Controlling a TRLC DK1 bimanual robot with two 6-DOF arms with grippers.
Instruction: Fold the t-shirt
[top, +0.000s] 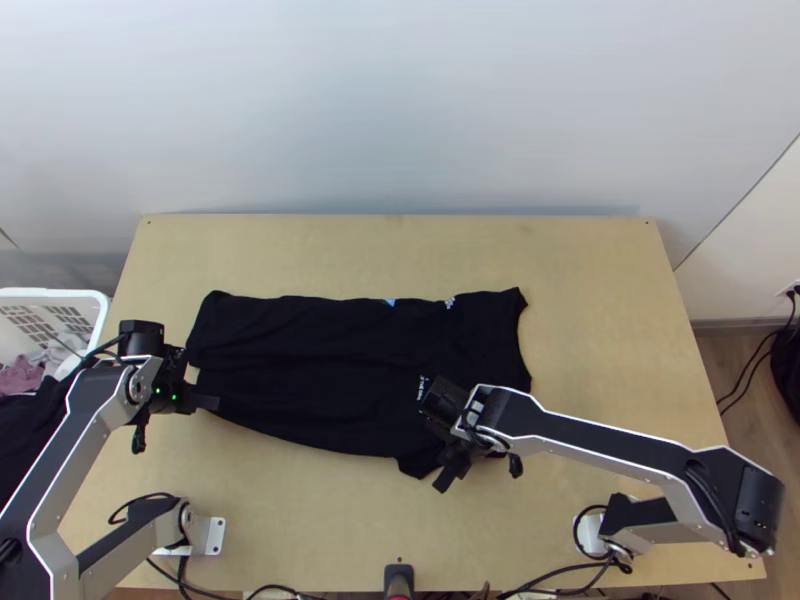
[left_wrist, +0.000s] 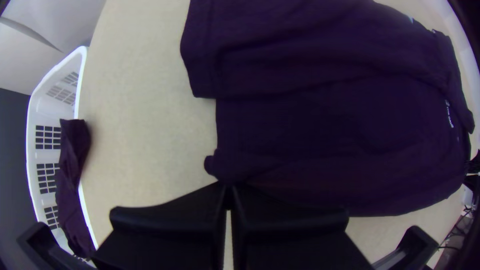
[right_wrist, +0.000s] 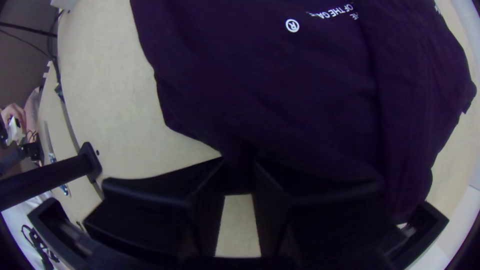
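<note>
Left claw (top: 212, 402) pinching t-shirt (top: 320, 345), right claw (top: 446, 480) apparently likewise, round print (right_wrist: 292, 25) in right wrist view

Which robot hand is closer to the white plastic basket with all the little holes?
Left. The left gripper is at the basket end of the black t-shirt; the right gripper is by its other end.

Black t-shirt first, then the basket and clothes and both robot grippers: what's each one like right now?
T-shirt: laid out flat, far long side folded inward
Left gripper: fingers shut on the hem's near corner
Right gripper: down at the shirt's near side by the sleeve; open or shut, I can't tell
White basket: upright, clothes inside
Dark cloth: draped over the basket's rim
</note>
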